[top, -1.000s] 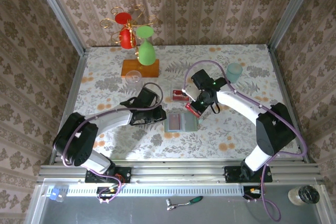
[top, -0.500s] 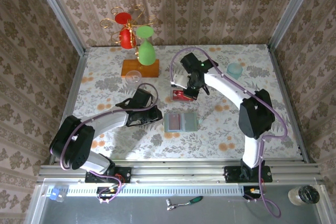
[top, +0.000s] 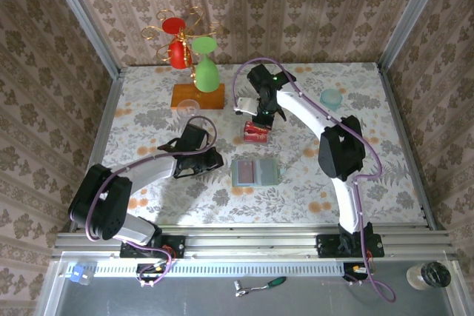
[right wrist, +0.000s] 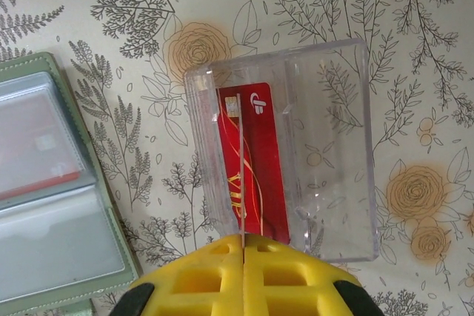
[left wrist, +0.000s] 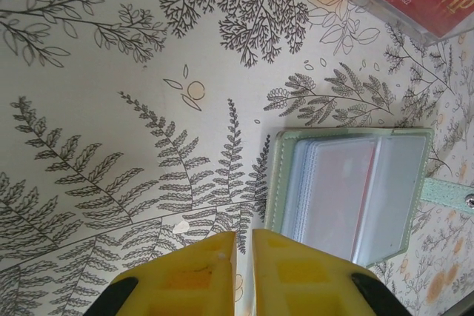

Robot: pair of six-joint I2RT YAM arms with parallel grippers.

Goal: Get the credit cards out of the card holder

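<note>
One credit card [right wrist: 241,183], seemingly pinched edge-on by the closed right gripper [right wrist: 242,240], is best lowered squarely into the tray [right wrist: 333,146].

Bright, even and soft throughout, lit from overhead. Lays only pale, blurred shadows on the table [top: 141,112] beneath the left arm [top: 148,171], and throws a faint shadow of the wire ornament stand [top: 194,53] onto the far wall [top: 311,5]. Burns brighter in a strip along the table's near edge. Bends the frame posts outward toward the left and right corners of the top view. Sharp in both wrist views, down to the lettering on the red credit card [right wrist: 255,160]. Glints white along the rims of the clear tray [right wrist: 337,146]; hazes milky over the sleeves of the card holder [left wrist: 348,190].
</note>
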